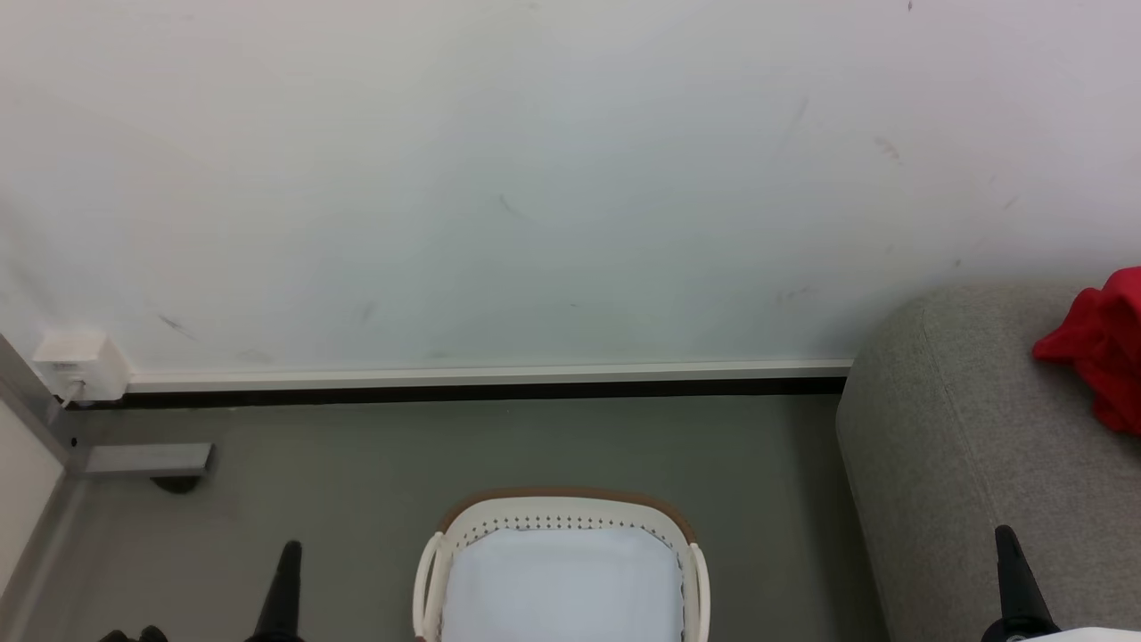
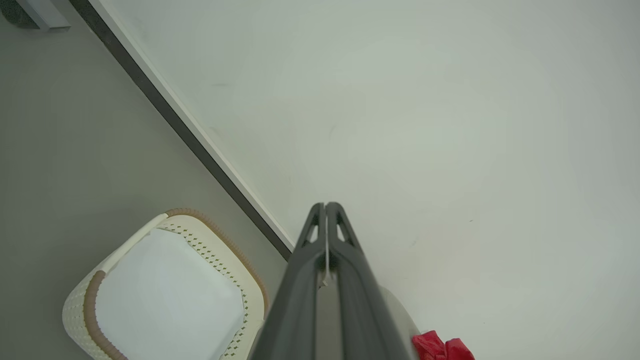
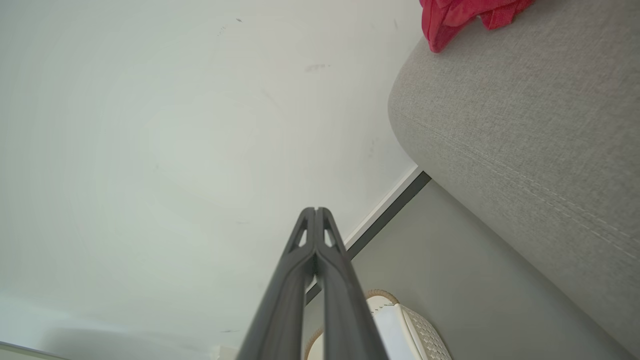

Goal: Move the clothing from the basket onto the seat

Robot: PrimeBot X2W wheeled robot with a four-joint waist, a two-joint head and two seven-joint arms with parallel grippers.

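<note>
- Red clothing [image 1: 1101,352] is seen lying on the grey sofa [image 1: 963,446] — the laundry basket [image 1: 570,496] shows a bare pale bottom.
- Both are clenched, nothing held: left gripper [image 1: 291,553], right gripper [image 1: 1007,539].
- Judged: transfer complete — grippers best parked clear of the basket.

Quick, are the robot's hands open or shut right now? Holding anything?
Left dark two-finger gripper: shut, holding nothing.
Right dark two-finger gripper: shut, holding nothing.

Your left hand [image 2: 325,206] and right hand [image 3: 316,210]: each has two long, dark grey, matte fingers tapering to narrow tips, with triangular cut-outs near the ends.
</note>
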